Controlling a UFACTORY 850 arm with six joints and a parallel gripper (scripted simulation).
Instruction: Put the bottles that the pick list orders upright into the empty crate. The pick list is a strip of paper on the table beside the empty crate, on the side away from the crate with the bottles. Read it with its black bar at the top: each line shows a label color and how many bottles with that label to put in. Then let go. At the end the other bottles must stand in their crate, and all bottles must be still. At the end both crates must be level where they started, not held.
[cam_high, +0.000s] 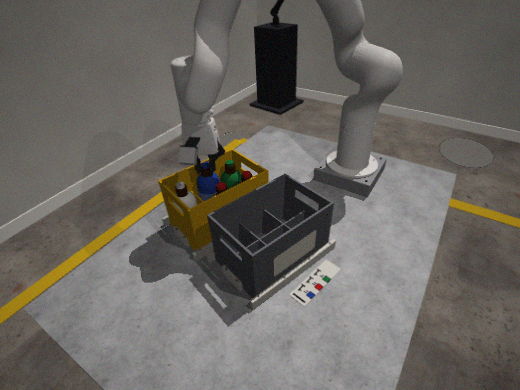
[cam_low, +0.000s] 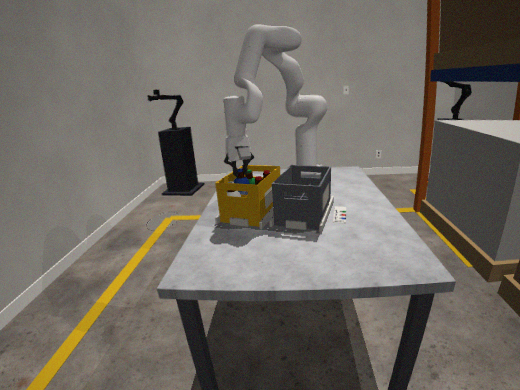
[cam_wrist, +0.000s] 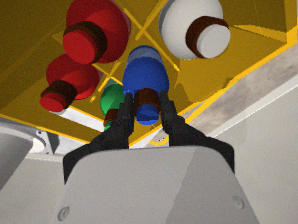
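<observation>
My gripper (cam_wrist: 146, 100) is shut on the neck of the blue bottle (cam_wrist: 145, 75), which stands slightly raised in the yellow crate (cam_high: 215, 197). The same bottle shows in the top view (cam_high: 206, 182) under the gripper (cam_high: 206, 161). Around it in the yellow crate stand two red bottles (cam_wrist: 97, 27) (cam_wrist: 72, 80), a green bottle (cam_wrist: 112, 100) and a white bottle (cam_wrist: 192, 25). The grey crate (cam_high: 272, 230) beside it is empty, with dividers inside. The pick list (cam_high: 316, 282) lies on the table next to the grey crate, showing blue, red and green squares.
The arm's base (cam_high: 352, 170) stands behind the grey crate. Both crates sit on light base trays. A black pedestal (cam_high: 275, 65) stands on the floor beyond the table. In the exterior view a shelf post (cam_low: 425, 100) and a large box (cam_low: 475, 185) stand at the right.
</observation>
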